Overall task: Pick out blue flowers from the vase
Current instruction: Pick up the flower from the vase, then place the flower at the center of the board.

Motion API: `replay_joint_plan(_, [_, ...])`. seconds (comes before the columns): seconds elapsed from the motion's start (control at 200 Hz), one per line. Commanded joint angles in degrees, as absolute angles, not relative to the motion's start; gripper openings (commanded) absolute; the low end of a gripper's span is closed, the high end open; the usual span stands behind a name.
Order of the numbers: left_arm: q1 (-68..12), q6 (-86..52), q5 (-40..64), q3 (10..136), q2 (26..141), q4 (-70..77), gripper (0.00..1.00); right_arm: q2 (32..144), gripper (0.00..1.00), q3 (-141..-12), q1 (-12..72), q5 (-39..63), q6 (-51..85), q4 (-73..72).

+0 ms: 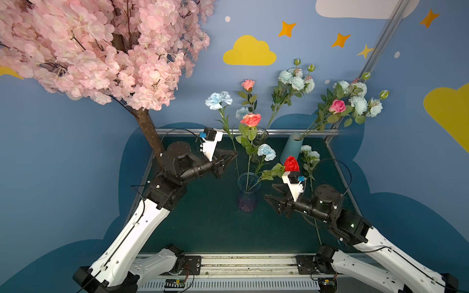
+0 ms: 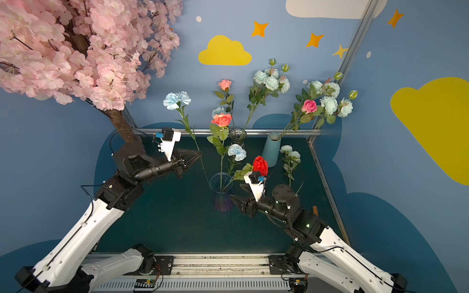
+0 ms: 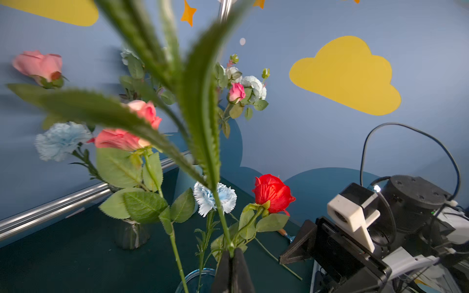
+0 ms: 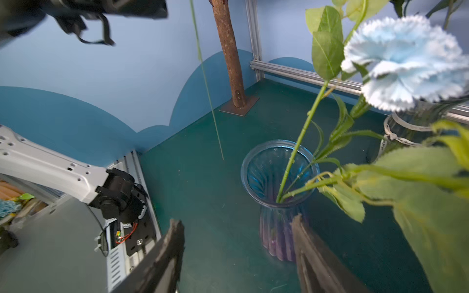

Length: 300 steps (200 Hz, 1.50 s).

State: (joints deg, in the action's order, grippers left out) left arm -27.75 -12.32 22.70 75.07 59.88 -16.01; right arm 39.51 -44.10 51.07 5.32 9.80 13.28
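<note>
Left hand point(image 1: 234, 153) tight around blue flower point(image 1: 218, 100) stem.

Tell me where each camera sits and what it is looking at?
Top views: high in front of the table, looking down at both arms, the blue glass vase and the flowers; they share nearly the same scene.
Left wrist: on the left arm, looking past its shut fingers, which pinch a blue flower's stem, toward the red rose and the right arm.
Right wrist: on the right arm, looking past its open fingers at the vase and the left arm.
Both wrists see the blue carnation.
</note>
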Motion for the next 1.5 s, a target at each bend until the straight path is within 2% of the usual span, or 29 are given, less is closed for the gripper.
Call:
replay_joint_plan(0.0, [-27.3, -9.8, 11.9, 76.3, 58.3, -29.8, 0.03, 35.7, 0.76, -39.1, 50.9, -0.5, 9.2, 9.1])
replay_joint_plan(0.135, [-27.1, -10.2, 2.5, 72.9, 56.8, -35.2, 0.04, 31.4, 0.81, -31.2, 50.8, -6.3, 8.9, 4.9])
replay_joint_plan(0.245, [-26.7, -10.6, -7.2, 68.8, 57.8, -38.2, 0.04, 28.6, 0.81, -25.1, 50.7, -11.7, 9.0, 0.8])
replay_joint_plan(0.36, [-25.1, -11.3, -11.8, 65.2, 61.2, -38.6, 0.03, 26.8, 0.82, -20.3, 50.4, -17.7, 9.8, -1.5])
replay_joint_plan(0.696, [-17.9, -13.8, -12.1, 59.3, 74.8, -37.7, 0.03, 27.3, 0.84, -14.0, 48.0, -21.8, 11.3, -7.0])
replay_joint_plan(0.861, [-17.5, -14.6, -19.2, 60.3, 82.7, -42.2, 0.03, 27.3, 0.84, -13.7, 46.7, -20.8, 12.1, -6.9])
replay_joint_plan(1.266, [-16.1, -16.2, -16.7, 61.4, 97.1, -46.4, 0.04, 27.9, 0.84, -13.6, 45.1, -19.5, 13.2, -7.1])
replay_joint_plan(1.497, [-15.7, -17.2, -15.6, 60.4, 98.8, -45.9, 0.03, 28.4, 0.84, -13.6, 44.3, -19.0, 13.7, -7.1])
